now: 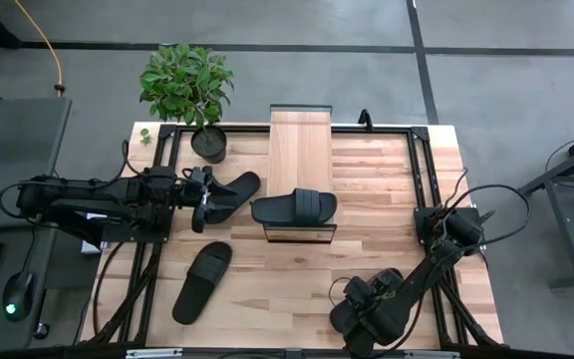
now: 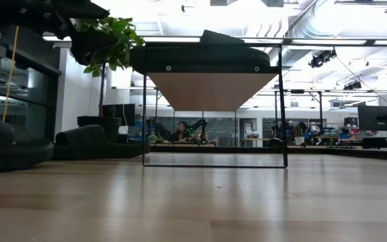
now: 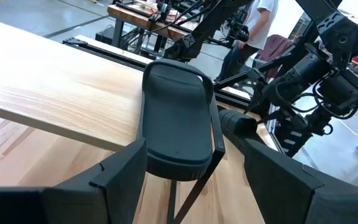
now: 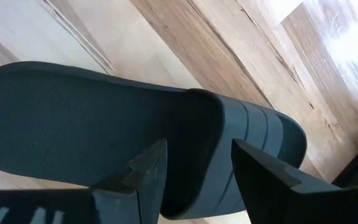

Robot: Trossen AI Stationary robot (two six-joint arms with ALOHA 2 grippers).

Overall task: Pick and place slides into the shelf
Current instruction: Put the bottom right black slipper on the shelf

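Four slides are in play. At the near edge the right claw (image 4: 199, 144) is hanging over the nearest slide (image 4: 73, 118), standing wide astride its ribbed strap; whether it is pinching yet, I can't tell. That looks like the pick in hand, and next it is needing a firm close, a lift and a carry to the shelf (image 1: 300, 150). Further in, a loose slide (image 1: 202, 281) is lying flat on the pale plank worktop (image 1: 387, 199). Beyond it the left claw (image 1: 200, 199) is waiting, part open and empty, beside a third slide (image 1: 235, 192). The shelved slide (image 1: 294, 207), matte and round-toed, is sitting across the near end of the shelf's light-wood, dark-framed top, leaving the far planks free.
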